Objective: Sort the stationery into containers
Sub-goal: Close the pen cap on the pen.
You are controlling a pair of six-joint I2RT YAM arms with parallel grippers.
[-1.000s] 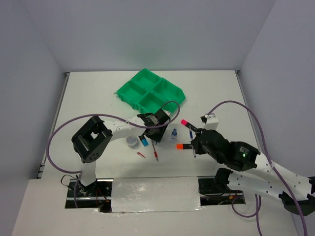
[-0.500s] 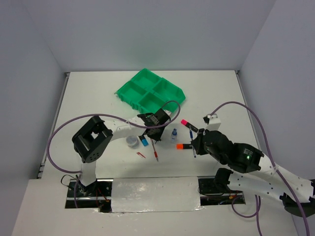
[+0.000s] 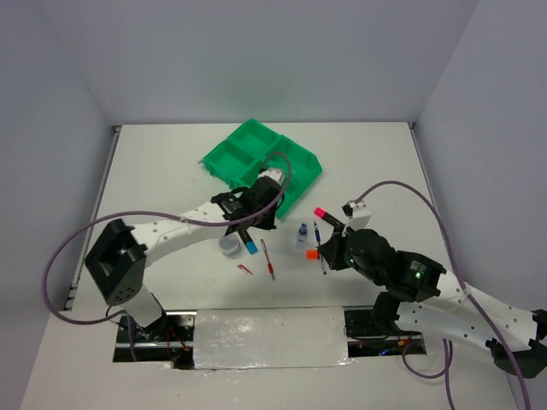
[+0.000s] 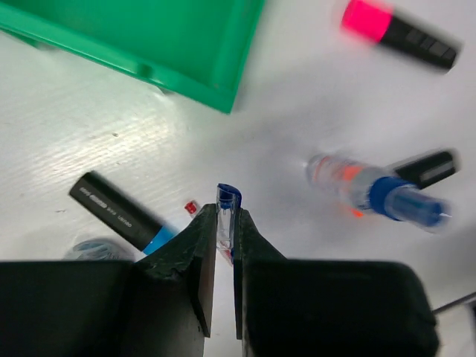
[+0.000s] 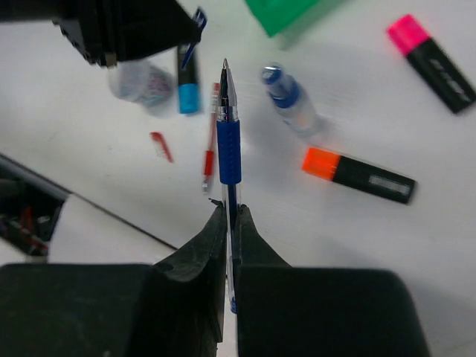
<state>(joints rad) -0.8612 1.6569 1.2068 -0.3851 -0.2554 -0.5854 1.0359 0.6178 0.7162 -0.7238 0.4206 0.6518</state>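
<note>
Left wrist view: the left fingers (image 4: pixel 195 249) are pinching a small blue cap (image 4: pixel 227 208) above the counter (image 4: pixel 89 141), near a corner of the green tray (image 4: pixel 186 44). The right fingers (image 5: pixel 202 249) are clamping a blue pen (image 5: pixel 228 145), its tip pointing away, over the orange highlighter (image 5: pixel 361 175), bottle (image 5: pixel 291 100) and red pen (image 5: pixel 211 141) lying on the counter.

Bright, even light falls from above. The white table (image 3: pixel 385 162) glows, and the shadows are soft and small. The back wall (image 3: pixel 273 94) is plain grey. The silver tape (image 3: pixel 265 337) shines. In the left wrist view the pink marker (image 4: pixel 399 33) and the bottle (image 4: pixel 375 190) look smeared, but the blue cap (image 4: pixel 227 212) is fairly sharp. In the right wrist view the blue pen (image 5: pixel 228 141) is sharp and the tin (image 5: pixel 141 82) is fuzzy.
</note>
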